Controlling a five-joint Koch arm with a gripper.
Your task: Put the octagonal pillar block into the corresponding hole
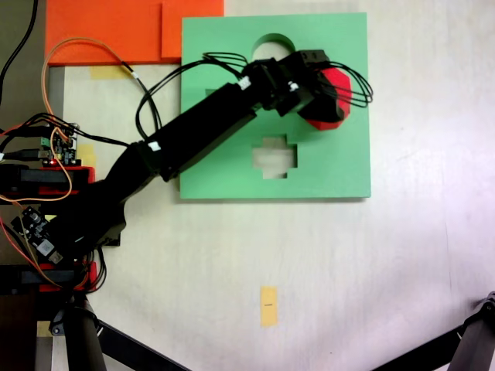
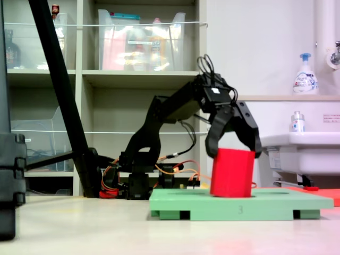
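The red octagonal pillar block point(image 1: 338, 86) point(image 2: 232, 172) stands upright on the green foam board point(image 1: 216, 170) point(image 2: 265, 207), at its right side in the first exterior view. It covers the eight-sided cutout, so the hole itself is hidden. How deep the block sits I cannot tell. My gripper point(image 1: 326, 100) point(image 2: 234, 154) is shut on the block, one finger on each side of its upper part. The cross-shaped cutout point(image 1: 274, 157) lies open, and the arm half hides the round cutout point(image 1: 271, 48).
Orange foam sheets point(image 1: 116, 31) lie beside the board's top left corner. The arm's base, circuit boards and wires point(image 1: 46, 147) fill the first exterior view's left. A yellow tape mark point(image 1: 267, 305) sits on the table. A sink point(image 2: 297, 149) and shelves stand behind.
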